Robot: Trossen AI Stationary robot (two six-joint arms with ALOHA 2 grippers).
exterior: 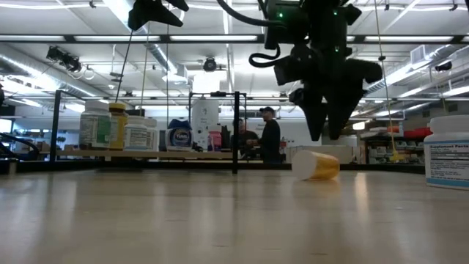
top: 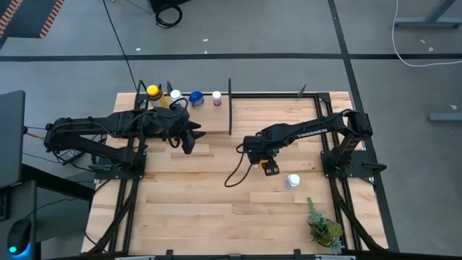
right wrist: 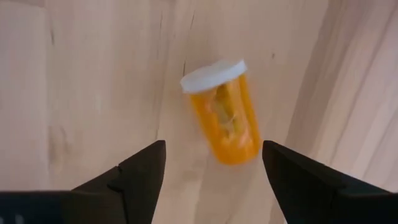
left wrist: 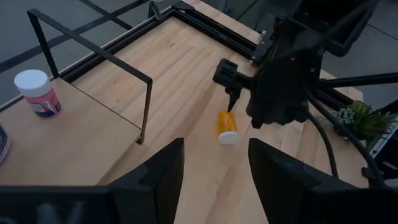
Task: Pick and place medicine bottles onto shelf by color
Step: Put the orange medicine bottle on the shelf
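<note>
Bottle on its side, that's the story: an orange pill bottle (right wrist: 225, 111) with a white cap lies flat on the bench, out in the open middle and a little toward the right-hand edge. The right pincer (right wrist: 213, 163) hangs directly above it, fingers spread wide with nothing between them, and the bottle sits just ahead of the gap, apart from both fingers. From table height you can see the fingertips stop short of the wood, the bottle (exterior: 316, 164) resting just beside and below them.

Now the key relation. The bottle's long axis runs roughly with the direction the fingers point, tilted a bit off, cap end farthest from the wrist. So the fingers look set to close across its round body, which I'd judge the better bite; a drop and a small push forward should centre it. Being round and lying down, it could roll away if one finger touches first.

Over on the other side, the left pincer (left wrist: 214, 180) waits near the back-left corner of the bench, fingers apart and empty, looking across at the bottle (left wrist: 227, 127) from well away. The right arm is clearly the nearer one.

The shelf (top: 274, 94) runs along the back edge, with a yellow-capped bottle (top: 153, 92), a white one (top: 175, 96), a blue one (top: 196, 99) and a pink-labelled one (top: 216, 97) lined up along its length. Another white bottle (top: 291, 181) stands near the right edge.
</note>
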